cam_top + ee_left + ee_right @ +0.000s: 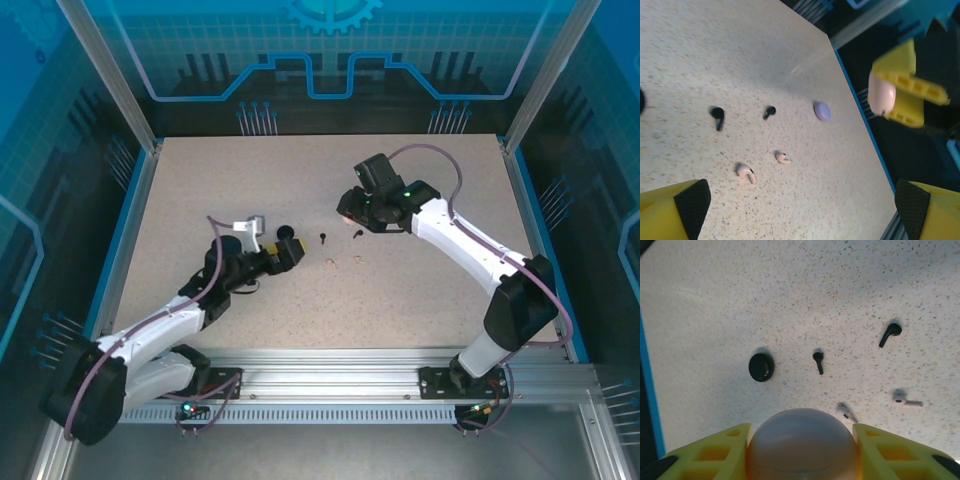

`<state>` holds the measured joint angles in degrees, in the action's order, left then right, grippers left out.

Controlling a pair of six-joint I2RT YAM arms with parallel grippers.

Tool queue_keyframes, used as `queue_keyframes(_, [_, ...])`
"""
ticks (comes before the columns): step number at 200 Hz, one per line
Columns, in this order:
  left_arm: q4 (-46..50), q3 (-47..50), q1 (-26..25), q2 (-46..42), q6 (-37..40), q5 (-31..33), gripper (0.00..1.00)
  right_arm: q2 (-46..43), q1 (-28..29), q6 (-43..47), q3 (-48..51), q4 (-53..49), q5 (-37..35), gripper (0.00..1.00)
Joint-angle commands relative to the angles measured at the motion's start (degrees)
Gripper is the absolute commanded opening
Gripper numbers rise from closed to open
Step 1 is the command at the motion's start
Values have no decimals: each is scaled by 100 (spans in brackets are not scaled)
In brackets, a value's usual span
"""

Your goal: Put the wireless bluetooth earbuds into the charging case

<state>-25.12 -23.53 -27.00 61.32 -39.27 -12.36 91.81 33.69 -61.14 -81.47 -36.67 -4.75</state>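
The right gripper [802, 457] sat clamped around a round pale pink charging case [801, 432], jaws partway closed on it, while the left gripper [801, 207] gaped wide and empty! Loose on the speckled table [715, 300] between them lay two black earbuds [890, 333] and two pale pink earbuds [904, 399], near a black round case [761, 367], each apart from the others.
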Motion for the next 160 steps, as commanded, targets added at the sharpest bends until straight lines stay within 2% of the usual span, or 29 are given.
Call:
queue_keyframes(1, [-702, -309, -369, 328, 799, 202, 99, -154, -9, -844, 135, 470, 194, 36])
queue_keyframes(29, [-1487, -328, -636, 767, 906, 524, 99, -176, 91, -1611, 291, 705, 206, 36])
queue_keyframes(75, [-2547, -476, -649, 1380, 407, 692, 95, -355, 303, -2604, 597, 1031, -128, 35])
queue_keyframes(94, [-2851, -566, -635, 1642, 250, 585, 91, -403, 365, -2698, 546, 1012, -237, 36])
queue_keyframes(135, [-3689, -741, -472, 2393, -309, 72, 74, -495, 384, -2789, 566, 986, -368, 36])
queue_keyframes(160, [-4225, -845, -316, 2753, -707, -139, 73, -553, 379, -2824, 634, 981, -398, 37])
